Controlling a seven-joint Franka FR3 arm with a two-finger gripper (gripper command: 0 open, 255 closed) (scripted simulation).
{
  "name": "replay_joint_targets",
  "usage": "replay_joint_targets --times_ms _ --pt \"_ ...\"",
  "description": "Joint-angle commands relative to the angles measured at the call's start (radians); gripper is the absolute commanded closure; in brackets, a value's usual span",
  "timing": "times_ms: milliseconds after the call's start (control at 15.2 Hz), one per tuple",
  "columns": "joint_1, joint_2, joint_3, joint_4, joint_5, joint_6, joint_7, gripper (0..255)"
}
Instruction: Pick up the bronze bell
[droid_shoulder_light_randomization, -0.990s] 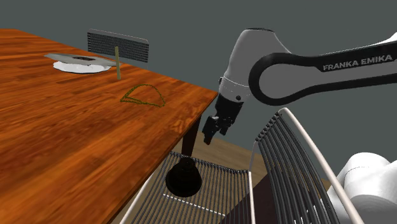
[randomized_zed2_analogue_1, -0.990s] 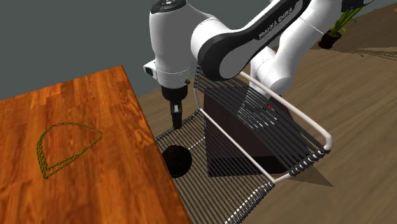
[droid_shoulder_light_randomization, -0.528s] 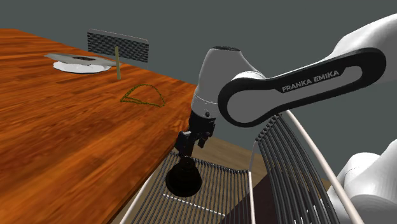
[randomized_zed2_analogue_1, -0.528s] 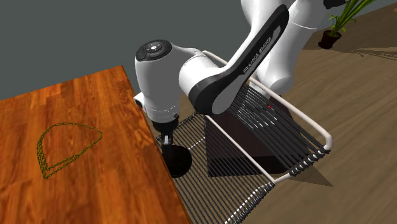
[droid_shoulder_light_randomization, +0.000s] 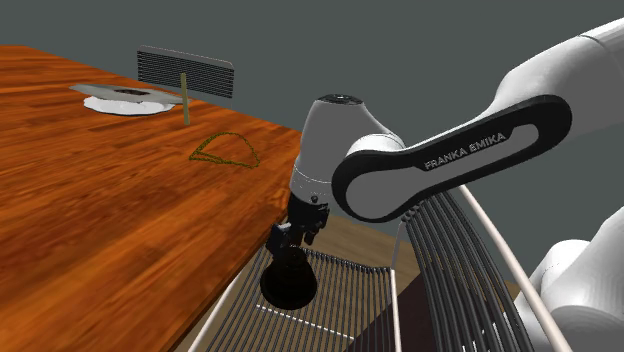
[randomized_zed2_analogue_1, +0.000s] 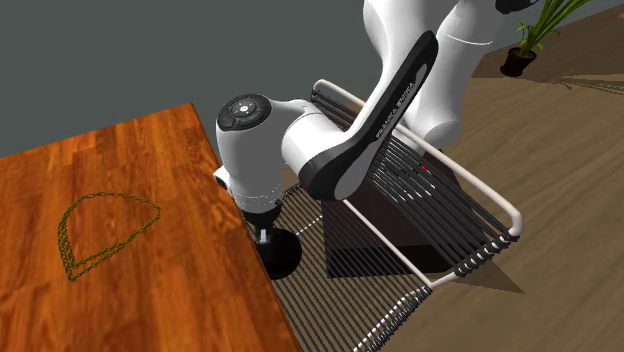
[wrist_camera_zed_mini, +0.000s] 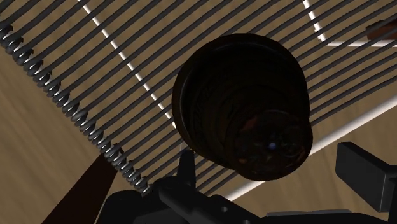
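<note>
The words "FRANKA EMIKA" are read in white capitals on the dark link of the arm (droid_shoulder_light_randomization: 463, 148) in the shoulder view. In the second exterior view the same lettering is seen at a steep angle and cannot be read in full.

The bell (droid_shoulder_light_randomization: 288, 282) is found on the corded seat of a chair (droid_shoulder_light_randomization: 350, 295) with a white frame, just beside the edge of the wooden table (droid_shoulder_light_randomization: 100, 220). It is drawn very dark: nearly black in both exterior views, dark brown in the wrist view. The gripper (droid_shoulder_light_randomization: 285, 248) is held directly over it. The top of the bell is covered by the gripper in both exterior views, so contact cannot be judged there. In the wrist view the fingers (wrist_camera_zed_mini: 362, 175) are seen apart, with the upper part of the bell between them and not clasped; the tool is released. The other finger is hard to separate from the dark body of the hand.

On the table a thin chain (droid_shoulder_light_randomization: 225, 152) is laid in a loop. Farther back a white plate (droid_shoulder_light_randomization: 125, 103), an upright stick (droid_shoulder_light_randomization: 185, 98) and a dark ribbed object (droid_shoulder_light_randomization: 185, 70) are seen; what the last one is cannot be told. The chair is cut off by the lower edge of the shoulder view. A potted plant (randomized_zed2_analogue_1: 540, 30) is cut off at the upper right corner of the second exterior view.
</note>
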Motion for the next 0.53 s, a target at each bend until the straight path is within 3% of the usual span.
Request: replay_joint_targets --times_ms 0,66,132,462 --pt "-0.002 0.049 0.005 -0.01 -0.013 0.066 0.023 0" --pt "-0.003 0.049 0.006 -0.01 -0.013 0.066 0.023 0" --pt "-0.002 0.05 0.007 -0.014 -0.013 0.071 0.024 255" --pt "-0.001 0.047 0.008 -0.029 -0.009 0.083 0.023 255"
